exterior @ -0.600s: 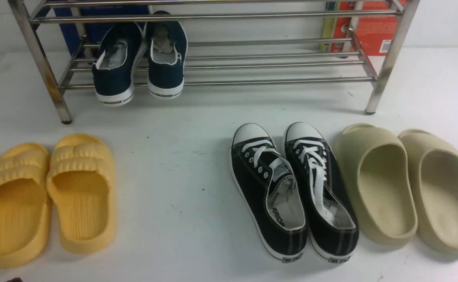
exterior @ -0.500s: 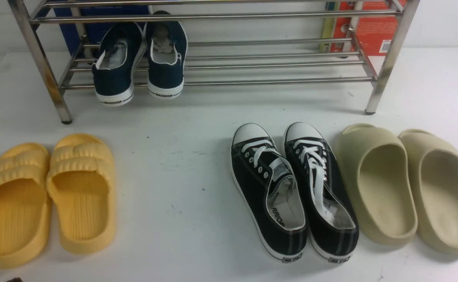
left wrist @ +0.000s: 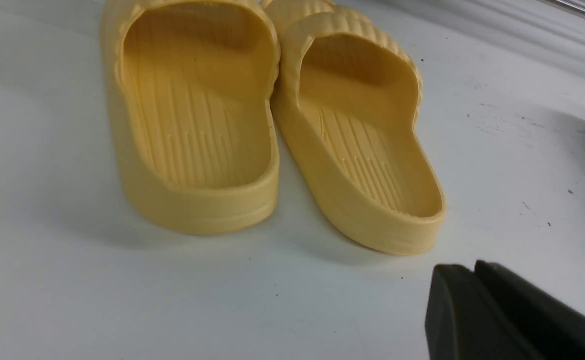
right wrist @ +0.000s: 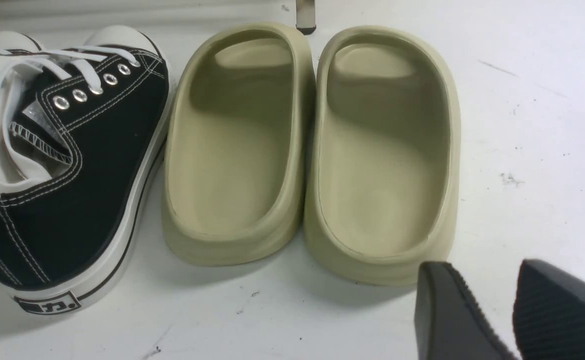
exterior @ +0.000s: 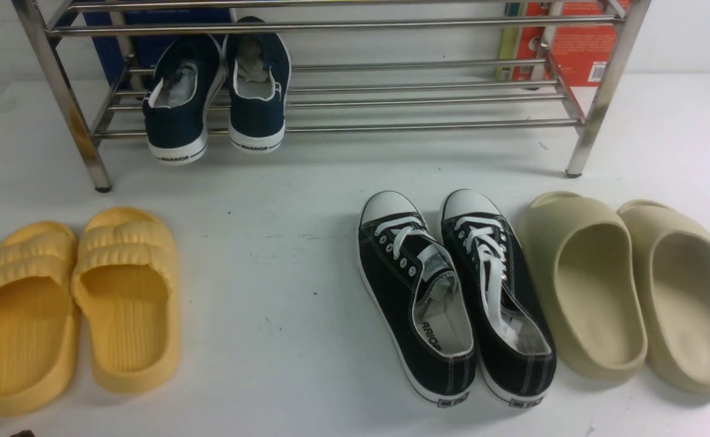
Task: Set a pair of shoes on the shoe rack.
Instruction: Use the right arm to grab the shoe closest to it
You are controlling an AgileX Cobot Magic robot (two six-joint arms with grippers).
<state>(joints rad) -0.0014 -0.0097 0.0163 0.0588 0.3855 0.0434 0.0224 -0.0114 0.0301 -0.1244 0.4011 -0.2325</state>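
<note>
The pair of shoes, two black canvas sneakers (exterior: 415,297) (exterior: 494,285) with white laces and toe caps, stands side by side on the white table, toes toward the shoe rack (exterior: 331,127). The right wrist view shows one black sneaker (right wrist: 67,175) off to the side of my right gripper (right wrist: 482,270), which is open with nothing between its ribbed fingers and hovers near the heel of a beige slide. My left gripper (left wrist: 475,267) is shut and empty, low over the table on the near side of the yellow slides. Neither gripper shows in the front view.
Two navy slip-ons (exterior: 179,103) (exterior: 258,91) sit on the left of the rack's lower tier, heels over the front bar. Yellow slides (exterior: 76,303) (left wrist: 282,130) lie at the left, beige slides (exterior: 628,291) (right wrist: 312,150) right of the sneakers. Blue and red boxes stand behind the rack.
</note>
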